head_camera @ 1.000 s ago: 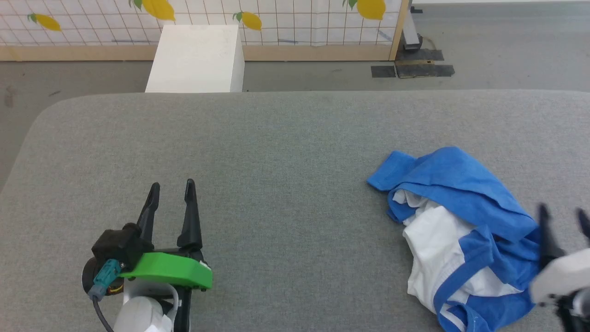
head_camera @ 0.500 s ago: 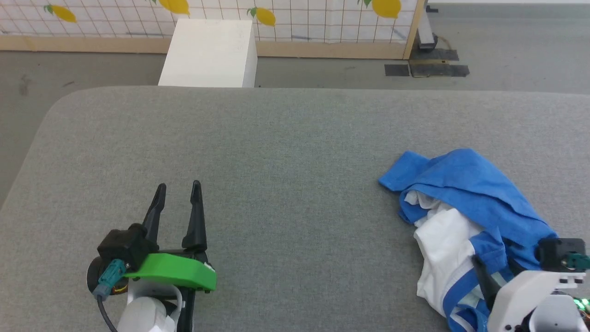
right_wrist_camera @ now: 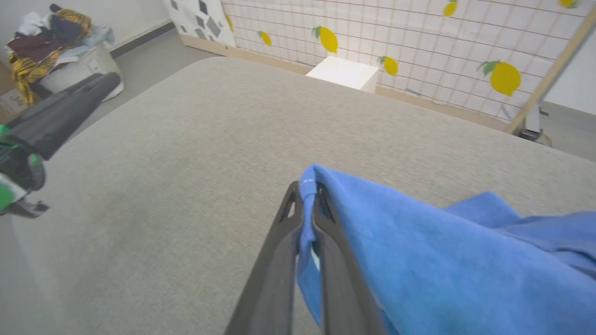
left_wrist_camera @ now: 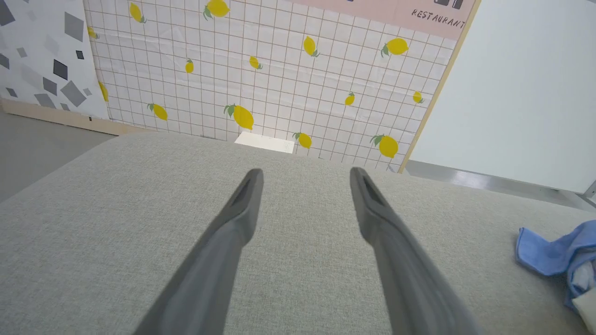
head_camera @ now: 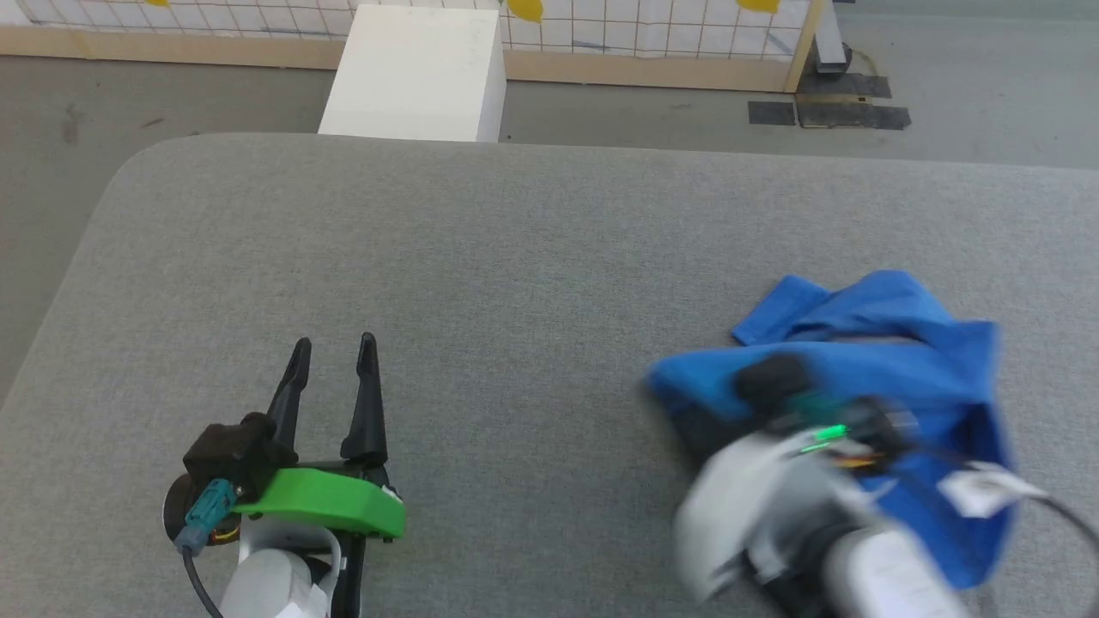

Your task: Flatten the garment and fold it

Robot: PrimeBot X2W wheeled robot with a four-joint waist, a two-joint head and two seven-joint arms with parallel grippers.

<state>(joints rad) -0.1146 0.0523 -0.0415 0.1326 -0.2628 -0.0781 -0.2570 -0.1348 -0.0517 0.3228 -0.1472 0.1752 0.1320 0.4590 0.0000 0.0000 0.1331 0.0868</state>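
The right gripper (right_wrist_camera: 307, 188) has its two long dark fingers pressed together on a fold of the soft royal-blue jersey garment (right_wrist_camera: 419, 242). A blue hemmed edge pokes out just past the fingertips, and a strip of cloth runs down the narrow slot between the fingers. From that pinch the rest of the cloth drapes away to the right of the jaws in the right wrist view, sagging down to the grey fabric-covered table with rounded corners (right_wrist_camera: 195, 139).

In the head view the right arm is blurred and lies across the near side of the garment, so its jaws cannot be made out there. The blue mass spreads beyond and to the right of the wrist, with one flat blue flap lying on the far side.

The left gripper (head_camera: 333, 343) has its fingers spread apart, with bare grey table fabric showing between them. The garment lies well off to the right of these jaws. In the left wrist view it sits at the right edge as a crumpled blue corner with a little white under it.

Straight ahead of the left fingertips, past the table's far edge, a white rectangular box (head_camera: 416, 73) stands against a white tiled wall printed with yellow lemons (left_wrist_camera: 279, 70).
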